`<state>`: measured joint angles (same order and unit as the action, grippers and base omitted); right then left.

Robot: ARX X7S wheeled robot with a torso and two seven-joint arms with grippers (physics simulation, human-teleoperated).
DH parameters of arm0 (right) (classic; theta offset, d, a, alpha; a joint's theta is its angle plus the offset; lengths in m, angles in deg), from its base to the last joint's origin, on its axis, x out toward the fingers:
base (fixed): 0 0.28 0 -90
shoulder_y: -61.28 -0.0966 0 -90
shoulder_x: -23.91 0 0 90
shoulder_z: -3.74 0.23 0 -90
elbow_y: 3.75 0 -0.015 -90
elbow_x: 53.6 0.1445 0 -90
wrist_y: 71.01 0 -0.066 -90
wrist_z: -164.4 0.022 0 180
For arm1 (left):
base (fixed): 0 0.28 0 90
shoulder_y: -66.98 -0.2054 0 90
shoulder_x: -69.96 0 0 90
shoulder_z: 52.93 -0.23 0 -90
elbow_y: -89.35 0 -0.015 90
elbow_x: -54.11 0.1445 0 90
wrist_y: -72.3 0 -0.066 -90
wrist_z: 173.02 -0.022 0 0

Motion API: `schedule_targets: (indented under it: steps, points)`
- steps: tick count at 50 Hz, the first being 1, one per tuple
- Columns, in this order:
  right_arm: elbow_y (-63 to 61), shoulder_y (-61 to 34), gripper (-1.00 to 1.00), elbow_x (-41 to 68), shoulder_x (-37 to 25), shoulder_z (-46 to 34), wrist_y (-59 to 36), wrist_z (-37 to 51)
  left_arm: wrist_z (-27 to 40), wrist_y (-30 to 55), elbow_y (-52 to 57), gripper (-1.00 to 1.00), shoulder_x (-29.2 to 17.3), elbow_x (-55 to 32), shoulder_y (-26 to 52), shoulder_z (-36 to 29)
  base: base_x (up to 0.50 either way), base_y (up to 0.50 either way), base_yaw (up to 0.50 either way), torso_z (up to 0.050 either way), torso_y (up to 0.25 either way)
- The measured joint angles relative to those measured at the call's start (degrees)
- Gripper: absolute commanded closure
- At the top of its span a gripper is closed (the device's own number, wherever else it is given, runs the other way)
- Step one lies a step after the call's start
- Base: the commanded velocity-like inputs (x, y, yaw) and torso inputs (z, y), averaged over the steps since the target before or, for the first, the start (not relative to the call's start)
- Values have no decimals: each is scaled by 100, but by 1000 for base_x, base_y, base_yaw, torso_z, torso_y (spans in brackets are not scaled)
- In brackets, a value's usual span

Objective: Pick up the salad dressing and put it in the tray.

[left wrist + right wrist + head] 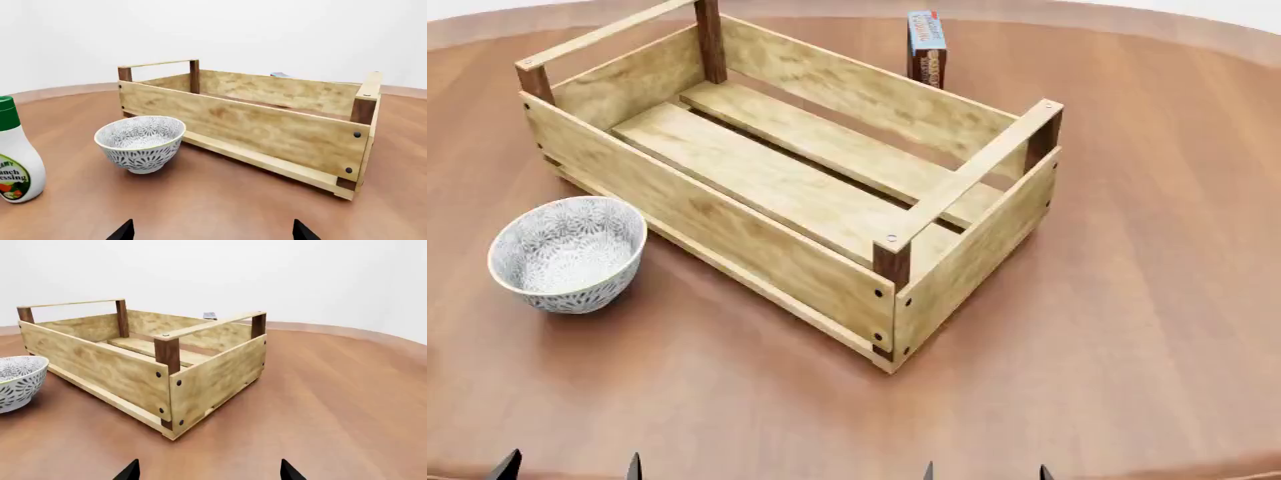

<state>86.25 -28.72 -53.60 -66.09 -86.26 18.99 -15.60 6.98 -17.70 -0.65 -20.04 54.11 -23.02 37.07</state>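
— On the desk (1148,300), toward the left arm's side: standing upright, the salad dressing (15,155), green cap up, showing only in the left wrist view, cut off by that picture's edge. Missing from the head view altogether.

— And sitting beside it, apart, not touching: the bowl (140,142). Beyond the bowl, lying long side toward the robot, the tray (707,230), empty down to its slats.

— Hanging low near the desk's near edge, both arms. Left end effector (212,231) spread wide, gripping nothing; right end effector (208,471) equally spread, equally idle. Probably waiting at a start pose, nothing yet reached for.

— Judging the left arm as the likelier one, being nearer the bottle.

— Watching the bowl, then, crowding the path toward the tray's near wall. Needing to clear the rail handles too.

— Leaving plenty of bare desk on the right. Hiding behind the far wall: a small carton box (926,45), well out of the way.
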Motion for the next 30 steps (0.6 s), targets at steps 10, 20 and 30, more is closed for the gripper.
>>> schedule_targets:
  steps: [10,20,30]
  points:
    - [-23,-8,-100,143,-111,-129,-13,114,143,39,15,-100,-107,-110,13,-124,0,0,0,0,0]
    - [-46,-21,-100,306,-233,-265,-16,231,308,90,49,-100,-228,-228,28,-261,0,0,0,0,0]
    - [-19,-17,-100,405,-342,-381,41,340,408,72,39,-100,-319,-345,29,-387,0,350,0,0,0]
